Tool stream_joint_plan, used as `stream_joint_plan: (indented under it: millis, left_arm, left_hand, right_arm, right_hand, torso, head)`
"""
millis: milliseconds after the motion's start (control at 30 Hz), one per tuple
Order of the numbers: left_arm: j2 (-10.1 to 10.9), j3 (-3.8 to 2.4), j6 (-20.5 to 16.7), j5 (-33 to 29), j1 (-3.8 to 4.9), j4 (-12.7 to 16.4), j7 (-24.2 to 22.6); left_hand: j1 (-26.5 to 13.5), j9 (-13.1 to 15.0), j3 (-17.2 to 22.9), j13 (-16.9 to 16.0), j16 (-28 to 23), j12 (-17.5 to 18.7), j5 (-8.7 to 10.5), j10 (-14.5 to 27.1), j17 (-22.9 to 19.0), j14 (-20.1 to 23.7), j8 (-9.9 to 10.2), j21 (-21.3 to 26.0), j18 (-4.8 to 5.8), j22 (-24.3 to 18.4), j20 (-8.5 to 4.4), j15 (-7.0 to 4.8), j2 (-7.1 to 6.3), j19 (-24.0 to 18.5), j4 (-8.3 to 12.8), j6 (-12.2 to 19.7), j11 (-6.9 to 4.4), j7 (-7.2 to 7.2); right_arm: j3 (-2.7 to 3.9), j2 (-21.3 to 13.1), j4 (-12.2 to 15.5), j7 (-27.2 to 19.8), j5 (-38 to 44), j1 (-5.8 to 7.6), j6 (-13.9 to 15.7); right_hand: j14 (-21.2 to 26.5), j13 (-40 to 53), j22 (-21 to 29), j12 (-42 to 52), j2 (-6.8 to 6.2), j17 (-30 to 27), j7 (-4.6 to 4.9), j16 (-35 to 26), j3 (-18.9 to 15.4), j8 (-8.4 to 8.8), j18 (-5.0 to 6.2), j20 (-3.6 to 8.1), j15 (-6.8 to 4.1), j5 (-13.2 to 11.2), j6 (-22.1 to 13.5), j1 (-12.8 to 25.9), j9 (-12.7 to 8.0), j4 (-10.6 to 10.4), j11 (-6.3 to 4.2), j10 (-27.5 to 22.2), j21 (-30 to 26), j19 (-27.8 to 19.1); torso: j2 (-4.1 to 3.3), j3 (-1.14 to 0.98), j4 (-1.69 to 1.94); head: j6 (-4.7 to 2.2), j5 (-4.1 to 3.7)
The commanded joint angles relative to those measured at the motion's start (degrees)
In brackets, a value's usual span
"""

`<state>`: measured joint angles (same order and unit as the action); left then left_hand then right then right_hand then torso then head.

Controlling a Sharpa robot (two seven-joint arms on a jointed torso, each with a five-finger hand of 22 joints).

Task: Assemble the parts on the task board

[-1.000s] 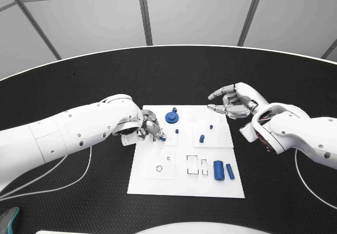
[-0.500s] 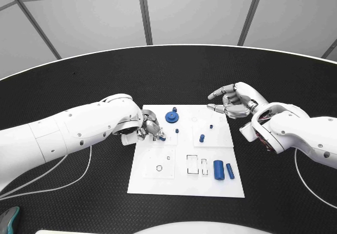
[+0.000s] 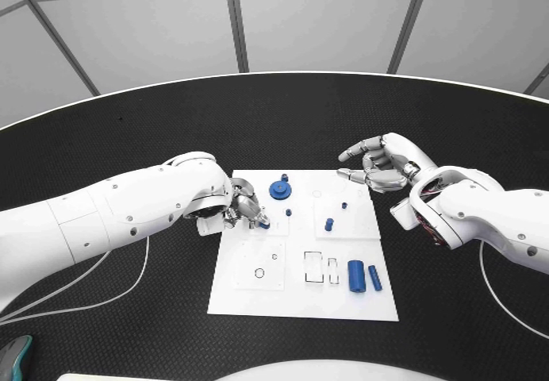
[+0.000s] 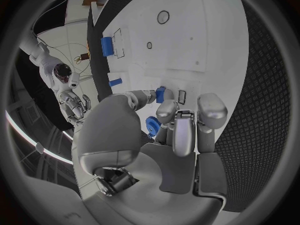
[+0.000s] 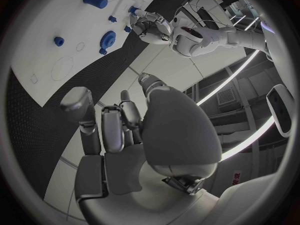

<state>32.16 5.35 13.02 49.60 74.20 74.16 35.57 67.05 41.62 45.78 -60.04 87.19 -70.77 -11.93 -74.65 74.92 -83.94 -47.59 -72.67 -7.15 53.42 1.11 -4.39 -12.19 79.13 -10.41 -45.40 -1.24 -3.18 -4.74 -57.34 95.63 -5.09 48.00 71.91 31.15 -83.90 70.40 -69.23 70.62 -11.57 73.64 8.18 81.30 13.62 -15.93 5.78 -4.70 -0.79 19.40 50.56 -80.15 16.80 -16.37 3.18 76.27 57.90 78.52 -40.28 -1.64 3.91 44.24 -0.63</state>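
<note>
The white task board (image 3: pixel 343 305) lies in the middle of the black table. My left hand (image 3: pixel 243 208) hovers over the board's far-left part and pinches a small blue piece (image 3: pixel 263 225) (image 4: pixel 160 94) between thumb and fingertip, low over the board. A blue round knob (image 3: pixel 279 190) (image 5: pixel 107 37) stands just beyond that hand. Small blue pegs (image 3: pixel 328 225) (image 3: pixel 289 213) stand mid-board. A blue cylinder (image 3: pixel 356 276) (image 4: pixel 107 46) and a thinner blue bar (image 3: pixel 375 278) lie at the board's near right. My right hand (image 3: pixel 378 164) floats off the far-right corner, fingers loosely apart, holding nothing.
Rectangular slots (image 3: pixel 312 267) and a round hole (image 3: pixel 259 274) are in the board's near half. A thin cable (image 3: pixel 147 274) trails over the table under my left arm. A teal object (image 3: pixel 14 355) sits at the near-left corner.
</note>
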Motion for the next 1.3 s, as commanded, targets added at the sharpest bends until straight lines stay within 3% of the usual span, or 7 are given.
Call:
stream_joint_plan:
  millis: [33, 1300]
  left_arm:
    - [0.0, 0.0, 0.3, 0.0, 0.0, 0.0, 0.1]
    - [-1.5, 0.05, 0.8, 0.0, 0.01, -1.2, 1.2]
  left_hand:
    - [-0.2, 0.1, 6.2, 0.0, 0.2, -0.2, -0.15, -0.4, 7.9, -4.4, -0.2, -0.2, 0.63, 0.0, -0.11, -0.53, 0.39, 0.3, 6.5, -0.3, -0.08, 0.1]
    - [-1.7, 0.0, 6.3, -0.8, 0.3, -0.8, -0.16, -1.2, 8.2, -4.5, -0.2, -0.3, 0.65, 0.3, -0.17, -0.68, 1.19, 0.4, 6.7, -0.8, -0.26, 0.33]
  right_arm:
    - [0.0, 0.0, 0.0, 0.0, 0.0, 0.0, 0.0]
    - [0.0, 0.1, -0.1, -0.1, 0.0, 0.0, -0.1]
  right_hand:
    - [-2.3, 0.1, 0.0, 0.2, -0.57, 0.1, 0.03, -0.2, 0.4, -0.2, 0.72, 0.07, -0.44, 0.2, 0.2, 0.1, -0.1, 0.1, -0.03, 0.5, -0.2, 0.4]
    - [-2.3, 0.1, 0.0, 0.3, -0.66, 0.1, 0.02, -0.3, 0.6, -0.28, 0.73, 0.1, -0.46, 0.7, 0.2, 0.1, -0.2, 0.1, -0.05, 0.6, -0.3, 0.5]
  torso:
    - [-0.01, -0.04, 0.02]
    - [0.01, -0.05, 0.05]
  head:
    - [0.03, -0.03]
    - [0.36, -0.25]
